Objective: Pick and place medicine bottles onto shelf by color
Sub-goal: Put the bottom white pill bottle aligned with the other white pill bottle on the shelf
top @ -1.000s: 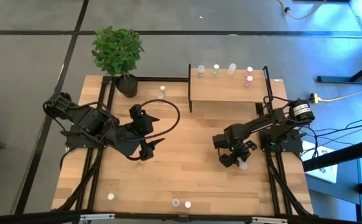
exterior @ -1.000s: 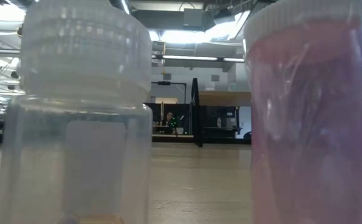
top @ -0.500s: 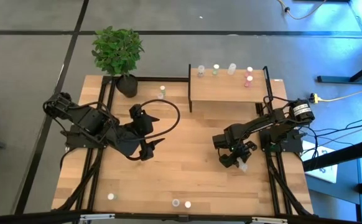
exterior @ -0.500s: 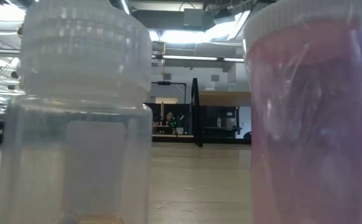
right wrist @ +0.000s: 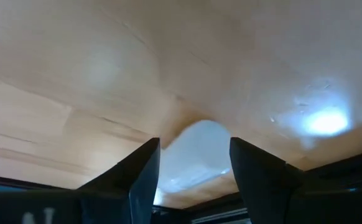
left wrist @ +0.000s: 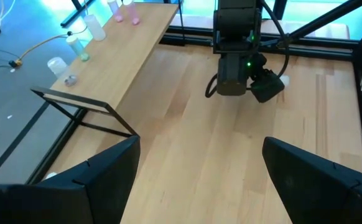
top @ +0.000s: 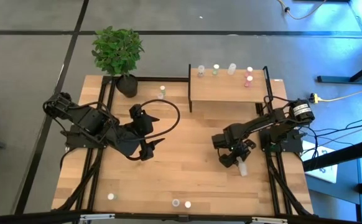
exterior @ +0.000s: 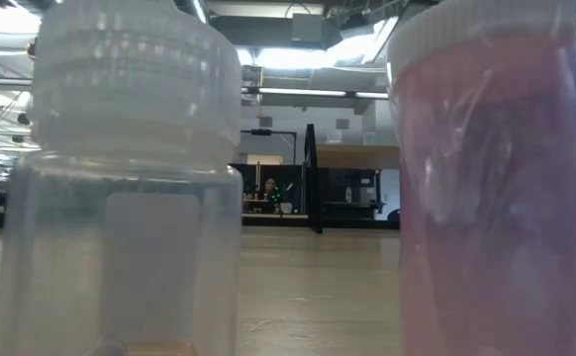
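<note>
My right gripper [top: 236,157] is down at the table's right side, its fingers open on either side of a whitish medicine bottle [right wrist: 196,152], which lies on its side on the tabletop [top: 242,168]. My left gripper [left wrist: 199,180] hangs open and empty over the table's left middle [top: 147,149]. The shelf [top: 227,92] stands at the far right, with several bottles along its far edge [top: 231,68], pink ones with whitish caps at its right end [top: 248,81]. Other bottles stand on the table near the plant [top: 162,92] and along the near edge [top: 182,203]. My right gripper comes at the whitish bottle [right wrist: 199,143] slanting down from above, one finger [right wrist: 145,180] on each side of it. The bottle lies on the table. Whether the fingers touch it I cannot tell.
A potted plant [top: 117,53] stands at the far left corner. Two bottles stand right in front of the low camera, a white-capped one [exterior: 120,198] and a pink one [exterior: 496,198]. Bare wood lies in the table's middle [top: 187,143]. Black frame rails run along both sides [top: 274,180].
The whitish bottle at my right gripper now shows longer and farther toward the table's near edge than a second ago, lying on its side beside the fingers. Both arms have kept their places.
</note>
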Robot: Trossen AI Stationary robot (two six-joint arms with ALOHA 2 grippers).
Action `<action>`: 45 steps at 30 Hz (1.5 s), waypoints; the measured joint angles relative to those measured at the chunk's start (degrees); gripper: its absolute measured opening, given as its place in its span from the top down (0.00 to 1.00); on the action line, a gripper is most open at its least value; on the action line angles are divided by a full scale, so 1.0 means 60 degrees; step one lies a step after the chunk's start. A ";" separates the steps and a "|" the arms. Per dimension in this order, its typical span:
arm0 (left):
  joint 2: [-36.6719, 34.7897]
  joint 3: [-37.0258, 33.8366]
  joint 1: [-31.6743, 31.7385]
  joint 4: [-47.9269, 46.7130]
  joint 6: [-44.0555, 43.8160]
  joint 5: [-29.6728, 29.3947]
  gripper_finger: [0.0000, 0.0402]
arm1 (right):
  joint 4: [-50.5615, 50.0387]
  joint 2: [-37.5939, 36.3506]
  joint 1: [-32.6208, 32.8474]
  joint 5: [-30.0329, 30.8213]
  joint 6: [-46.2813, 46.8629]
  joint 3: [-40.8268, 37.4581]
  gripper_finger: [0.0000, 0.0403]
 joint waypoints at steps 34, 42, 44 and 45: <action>-0.0007 0.0000 0.0033 -0.0002 -0.0001 0.0004 0.17 | -0.1806 -0.1708 0.4769 0.7161 0.8127 0.4425 0.51; -0.0007 0.0000 0.0036 -0.0001 0.0238 0.0052 0.17 | -0.1300 -0.1610 0.6435 0.7808 0.9894 0.4428 0.51; -0.0007 0.0000 0.0036 -0.0002 0.0240 0.0093 0.17 | -0.1277 -0.1472 0.6790 0.7805 1.0160 0.4428 0.51; -0.0007 0.0000 0.0036 -0.0002 0.0236 0.0110 0.17 | -0.1278 -0.1357 0.6967 0.7812 1.0261 0.4428 0.51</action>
